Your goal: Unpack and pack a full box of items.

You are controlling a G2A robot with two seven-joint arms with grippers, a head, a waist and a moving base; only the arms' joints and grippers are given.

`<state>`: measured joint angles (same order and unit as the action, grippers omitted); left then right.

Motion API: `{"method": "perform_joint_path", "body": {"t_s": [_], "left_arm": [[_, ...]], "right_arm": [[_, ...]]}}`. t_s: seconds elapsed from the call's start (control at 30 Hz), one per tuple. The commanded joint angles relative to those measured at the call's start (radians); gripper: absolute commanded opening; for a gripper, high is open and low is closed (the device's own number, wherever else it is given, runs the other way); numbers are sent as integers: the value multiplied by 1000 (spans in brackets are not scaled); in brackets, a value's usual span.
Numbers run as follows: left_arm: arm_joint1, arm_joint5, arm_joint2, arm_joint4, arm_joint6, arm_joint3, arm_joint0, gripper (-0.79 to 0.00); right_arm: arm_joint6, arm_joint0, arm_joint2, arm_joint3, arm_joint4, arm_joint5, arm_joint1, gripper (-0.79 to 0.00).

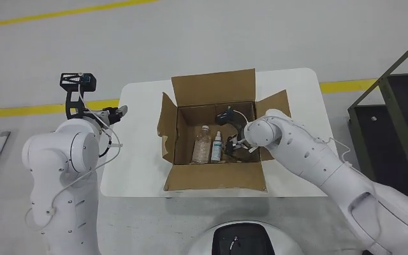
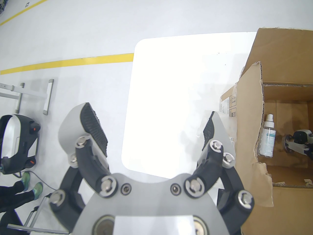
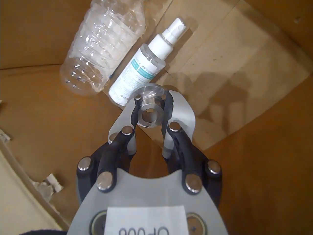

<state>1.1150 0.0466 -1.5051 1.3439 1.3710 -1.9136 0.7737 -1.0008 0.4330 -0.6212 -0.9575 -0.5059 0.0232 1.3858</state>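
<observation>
Box (image 1: 213, 178) sits on tabletop (image 1: 137, 166). Inside it, plastic bottle (image 1: 202, 144) lies left of spray bottle (image 1: 217, 146), side by side. Metal fitting (image 3: 148, 113), held in right end effector (image 3: 151, 103), is just right of spray bottle.

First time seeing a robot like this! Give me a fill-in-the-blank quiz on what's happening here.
The open brown cardboard box stands on a ____ table.
The right gripper clamps a small silver metal fitting ____ the box.
The left gripper, outside the box, is ____.
On the box floor lie ____ bottles: a clear plastic bottle and a white spray bottle.
Missing words: white; inside; open; two.
</observation>
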Motion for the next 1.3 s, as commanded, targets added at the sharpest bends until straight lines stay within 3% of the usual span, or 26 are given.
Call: {"method": "perform_joint_path", "body": {"t_s": [0.0,0.07,0.2,0.73,0.87,0.93,1.0,1.17,1.27], "left_arm": [[0,0,0,0,0,0,0,0],[0,0,0,0,0,0,0,0],[0,0,0,0,0,0,0,0],[0,0,0,0,0,0,0,0],[0,0,0,0,0,0,0,0],[0,0,0,0,0,0,0,0],[0,0,0,0,0,0,0,0],[0,0,0,0,0,0,0,0],[0,0,0,0,0,0,0,0]], "right_arm": [[2,-5,9,16,-1,2,9,-785],[-5,-10,14,28,4,6,16,-785],[-9,-20,21,49,2,12,29,-646],[-30,-43,5,110,-9,27,50,-493],[-15,-57,-30,102,8,24,46,-505],[8,-70,-76,90,39,21,37,-557],[36,-80,-137,81,87,33,24,-785],[126,-62,-399,-11,225,113,-47,-785],[146,13,-588,-125,267,132,-102,-785]]}}
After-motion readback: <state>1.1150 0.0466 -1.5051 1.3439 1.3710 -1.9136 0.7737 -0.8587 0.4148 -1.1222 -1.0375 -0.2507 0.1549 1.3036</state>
